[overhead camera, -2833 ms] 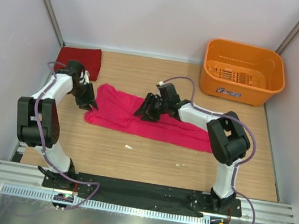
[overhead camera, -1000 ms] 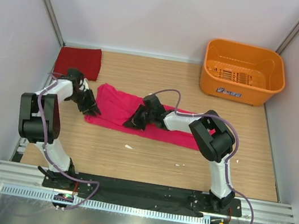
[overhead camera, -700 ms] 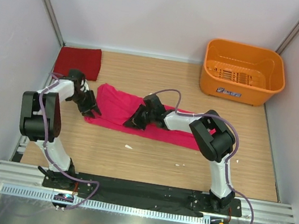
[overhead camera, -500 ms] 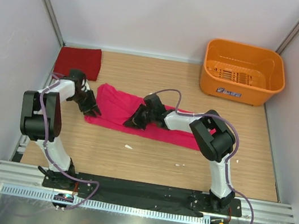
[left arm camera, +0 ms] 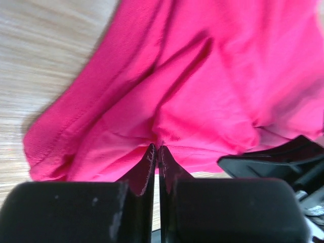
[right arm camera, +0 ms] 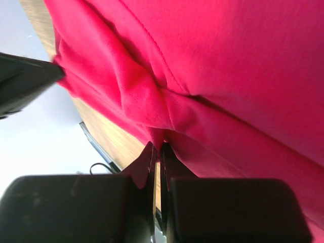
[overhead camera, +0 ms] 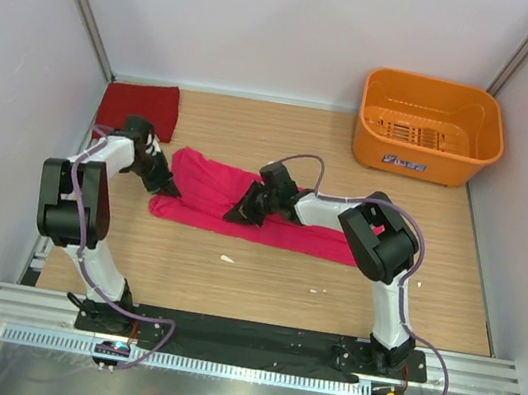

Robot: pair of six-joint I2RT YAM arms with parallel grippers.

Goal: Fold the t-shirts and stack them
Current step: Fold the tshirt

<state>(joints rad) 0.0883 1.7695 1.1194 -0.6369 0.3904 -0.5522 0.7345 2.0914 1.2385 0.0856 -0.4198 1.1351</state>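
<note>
Worktop (overhead camera: 231, 273), lower part of the overhead view: bare wood between the arm bases and the cloth, with two small pale specks on it.
Pink t-shirt (overhead camera: 285, 223), middle of the overhead view: lying on the wood as a long crumpled band from centre-left towards the right, creased and bunched, not squared into any rectangle.
Left fingers (left arm camera: 152, 158): pressed together at the tips, pinching a gather of pink cloth at the band's left end.
Right fingers (right arm camera: 150, 158): likewise closed tip to tip, nipping a ridge of pink cloth at the near edge, left of the band's middle.
Crimson t-shirt (overhead camera: 139, 107), upper left of the overhead view: flat, tidy rectangle in the back-left corner, apart from the pink one, touched by neither arm.
Orange basket (overhead camera: 430, 124), upper right: nothing visible inside, well apart from both garments.
Done, by the look of it: one of the two shirts folded and set aside.
In hand, judged: both grips taken on the pink shirt's left portion, probably to lift and spread it or to bring one side over; no clean fold visible yet.
Remaining: flatten the pink shirt, fold it to a rectangle of similar footprint, carry it to the upper left and lay it on the crimson one.
Progress, roughly: about halfway, with the stack itself not yet begun.
</note>
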